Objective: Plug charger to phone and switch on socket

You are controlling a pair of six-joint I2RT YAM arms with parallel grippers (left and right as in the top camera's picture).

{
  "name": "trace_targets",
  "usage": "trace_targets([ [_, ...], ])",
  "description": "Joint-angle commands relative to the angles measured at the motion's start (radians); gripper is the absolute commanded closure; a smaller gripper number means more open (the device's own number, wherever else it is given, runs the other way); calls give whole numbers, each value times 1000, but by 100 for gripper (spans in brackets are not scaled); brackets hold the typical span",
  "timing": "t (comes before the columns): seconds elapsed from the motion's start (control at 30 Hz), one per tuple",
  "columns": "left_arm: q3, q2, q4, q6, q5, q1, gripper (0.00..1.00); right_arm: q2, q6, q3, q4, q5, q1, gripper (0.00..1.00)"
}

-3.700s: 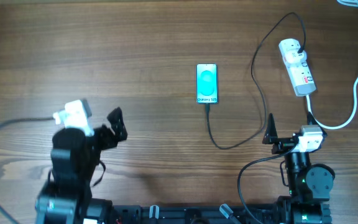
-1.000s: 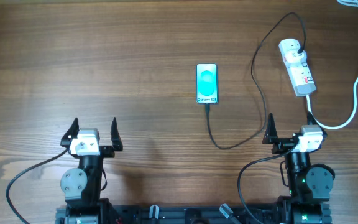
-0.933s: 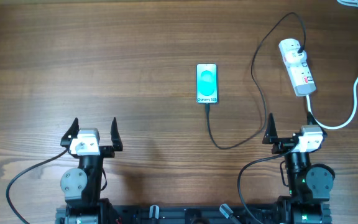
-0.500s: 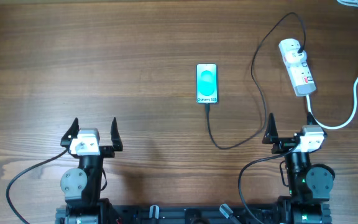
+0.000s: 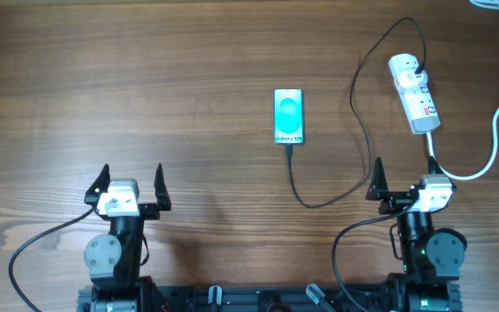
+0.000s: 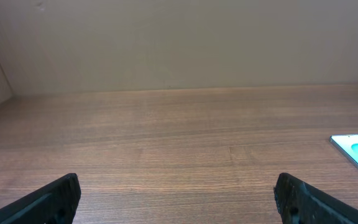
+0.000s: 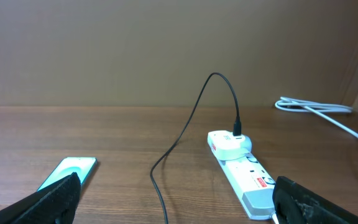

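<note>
Phone (image 5: 288, 116), a small rectangular smartphone with a bright cyan-teal screen and pale border, is lying flat near the middle of the brown wooden worktop (image 5: 189, 78), "Galaxy S25" end facing the robot. What's changing: a few seconds back the left arm was reaching out over the worktop at a skew. Now it's sitting folded at its base, and across the last second nothing is moving in the overhead view. Left end effector (image 5: 132, 172) is sitting with fingers spread wide, holding nothing. Right end effector (image 7: 176, 193) is likewise spread wide and empty, parked near the front edge, close to the cable loop. Charger (image 5: 352, 95), the thin black cable, is running from the phone's near edge, looping toward the right arm, then arcing up to its white plug (image 5: 405, 66). That plug is sitting in the far end of the socket (image 5: 418, 104), the short white power strip with red markings at the right rear, trailing a thick white cord (image 5: 495, 130). I'm reading the small black tip as seated at the phone's port, though it's too small to confirm. Both arms resting at base is suggesting the task is at or near its end. Switch position isn't readable in either view, and I'm not making out any charging indication on the screen, so I'm not calling the socket on.
</note>
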Motion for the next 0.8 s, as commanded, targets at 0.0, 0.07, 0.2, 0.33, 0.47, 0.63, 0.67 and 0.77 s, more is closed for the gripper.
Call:
trace_targets([
  [0.0,-7,-4,-3,19,-2,8,0,-9,-18,-3,0,6,5,0],
  [0.07,-7,-3,-3,19,-2,8,0,-9,-18,-3,0,6,5,1],
  [0.2,-7,-4,-3,19,-2,8,0,-9,-18,-3,0,6,5,0],
  [0.33,-7,-4,-3,19,-2,8,0,-9,-18,-3,0,6,5,0],
  [0.47,-7,-4,-1,20,-61,8,0,-9,-19,-3,0,6,5,0],
  [0.63,-7,-11,-4,-74,-58,-6,0,-9,-18,-3,1,6,5,0],
  [0.67,-7,-11,-4,-89,-58,-11,0,-9,-18,-3,0,6,5,0],
  [0.77,-7,-11,-5,-90,-58,-13,0,-9,-18,-3,0,6,5,0],
])
